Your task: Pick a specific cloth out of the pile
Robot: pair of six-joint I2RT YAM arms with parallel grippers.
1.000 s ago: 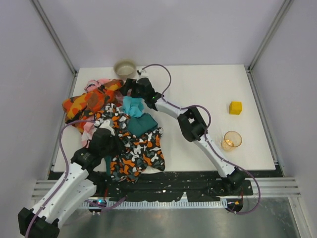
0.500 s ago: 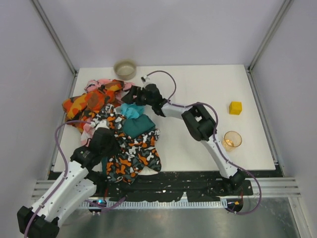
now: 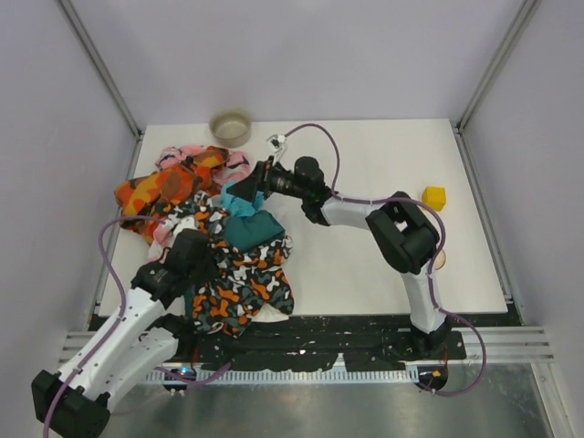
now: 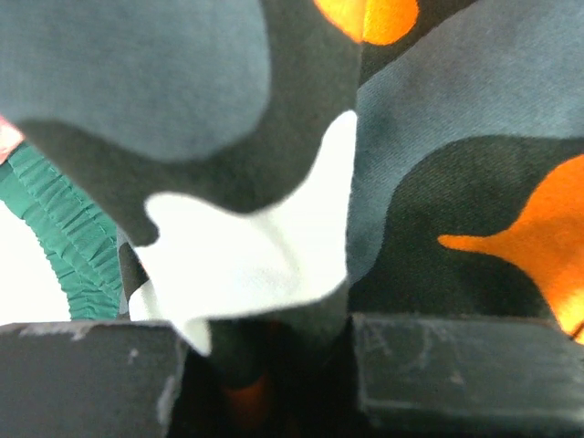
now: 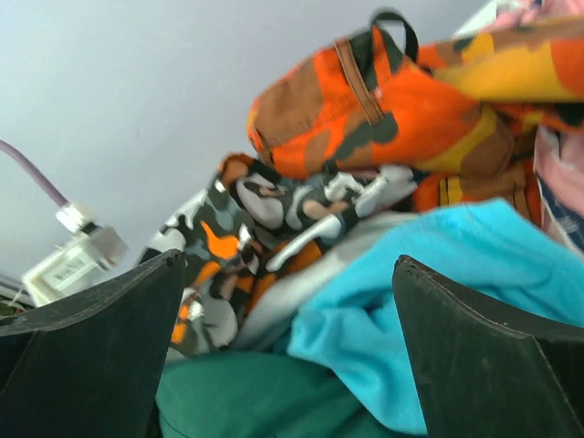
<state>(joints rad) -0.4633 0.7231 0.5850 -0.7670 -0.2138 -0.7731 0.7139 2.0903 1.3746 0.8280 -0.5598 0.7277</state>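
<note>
A lab test cell: white table point(image 3: 383, 146), plain walls point(image 3: 301, 55), aluminium frame posts point(image 3: 99, 66).

Surface point(image 3: 365, 274): white, rectangular. Pile point(image 3: 246, 274) of mixed fabrics at left; bowl point(image 3: 231, 128) at far edge; yellow cube point(image 3: 433, 198) at right

Top external: fixed high behind the arm bases point(image 3: 431, 339), tilted down, far enough back to take in the whole table point(image 3: 365, 265). Bases sit at 6 o'clock, pile point(image 3: 173, 187) at 9–10.
Left wrist: almost touching the camouflage cloth point(image 4: 438, 109). The print fills the frame, left gripper point(image 4: 265, 328) at 6 o'clock.
Right wrist: low, near-level, close, looking across the pile to the wall point(image 5: 137, 91). Right gripper point(image 5: 290, 260) fingers at 4 and 8 o'clock.
Shared: camouflage in all three; turquoise cloth point(image 5: 493, 265) in top and right wrist.
</note>
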